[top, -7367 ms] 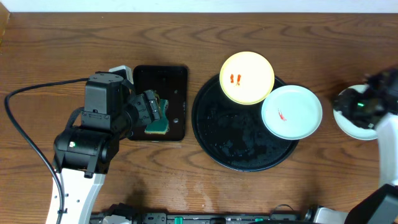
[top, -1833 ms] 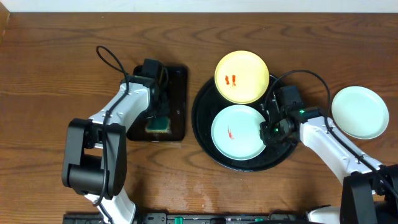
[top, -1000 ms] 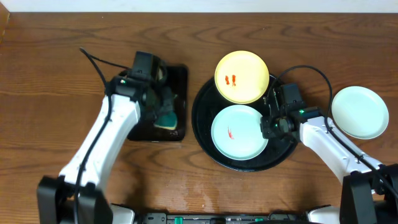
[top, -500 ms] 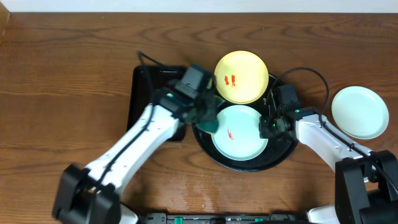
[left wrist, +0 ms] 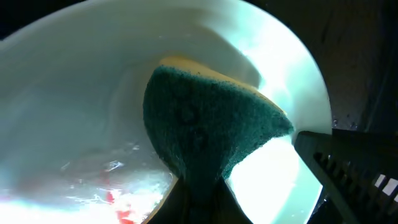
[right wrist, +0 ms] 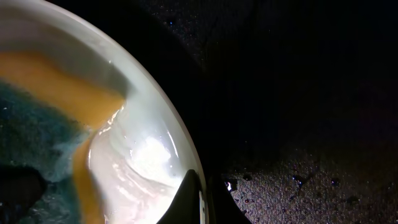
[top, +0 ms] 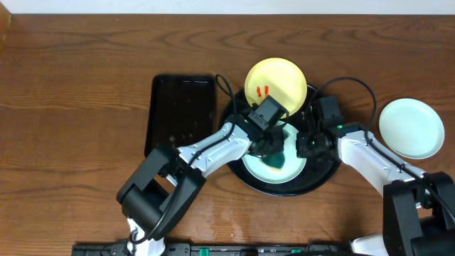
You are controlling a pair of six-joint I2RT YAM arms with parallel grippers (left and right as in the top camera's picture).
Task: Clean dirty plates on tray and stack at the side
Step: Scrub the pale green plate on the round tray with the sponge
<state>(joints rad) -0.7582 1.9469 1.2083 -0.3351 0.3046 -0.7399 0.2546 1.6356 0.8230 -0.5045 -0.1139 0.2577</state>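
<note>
On the round black tray (top: 323, 174) lies a pale mint plate (top: 259, 171) with a red smear (left wrist: 112, 198). My left gripper (top: 276, 146) is shut on a green and yellow sponge (top: 279, 161) and presses it onto that plate (left wrist: 74, 93). In the left wrist view the sponge (left wrist: 211, 118) fills the middle. My right gripper (top: 307, 146) is shut on the plate's right rim (right wrist: 155, 112). A pale yellow plate (top: 276, 87) with red smears rests on the tray's far rim. Another mint plate (top: 411, 128) sits on the table to the right, off the tray.
A smaller rectangular black tray (top: 183, 114) lies left of the round one. The round tray's floor (right wrist: 311, 124) is wet and speckled. Brown wooden table (top: 71, 85) runs all around.
My left arm has swung right from the rectangular tray, carrying the sponge onto the mint plate. My right gripper has closed on the plate's rim.
</note>
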